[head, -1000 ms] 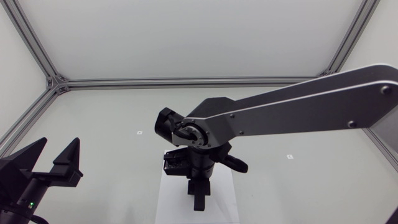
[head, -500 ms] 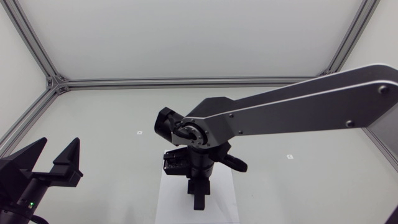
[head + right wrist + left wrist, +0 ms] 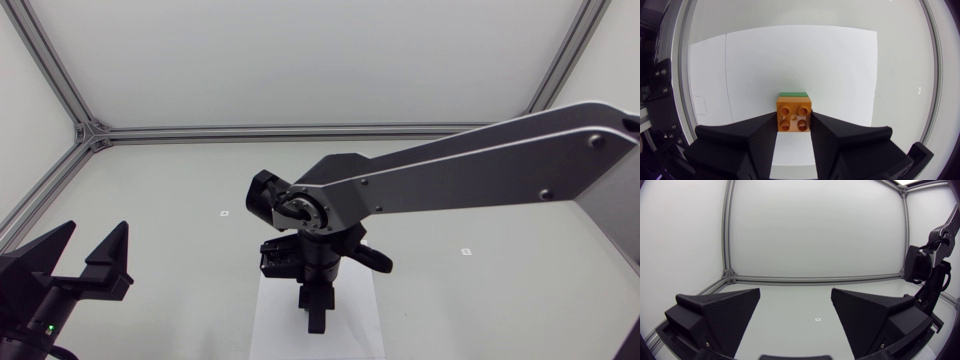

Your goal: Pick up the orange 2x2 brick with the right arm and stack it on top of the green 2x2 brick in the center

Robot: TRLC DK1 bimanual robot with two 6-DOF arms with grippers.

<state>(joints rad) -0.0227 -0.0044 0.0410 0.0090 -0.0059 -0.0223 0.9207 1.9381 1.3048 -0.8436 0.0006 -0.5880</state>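
Note:
In the right wrist view the orange 2x2 brick (image 3: 794, 114) sits between my right gripper's fingers (image 3: 765, 135), studs up, and the gripper (image 3: 794, 131) is shut on it. Only a thin strip of the green 2x2 brick (image 3: 793, 93) shows past the orange brick's far edge, directly below it. Whether the two bricks touch cannot be told. From the head view my right arm (image 3: 450, 180) reaches over the centre, its gripper (image 3: 315, 322) pointing down at the white sheet (image 3: 275, 330) and hiding both bricks. My left gripper (image 3: 88, 250) stands open at the table's left front.
The white sheet (image 3: 790, 55) lies flat under the bricks at the table's centre front. Aluminium frame rails (image 3: 300, 131) run along the table's back and sides. Small markers (image 3: 225, 213) dot the tabletop. In the left wrist view my right arm (image 3: 930, 275) shows beyond the open left gripper (image 3: 795, 315).
My right arm has shifted slightly to the left, with the wrist and gripper moving a few pixels over the white sheet. The left arm has stayed still.

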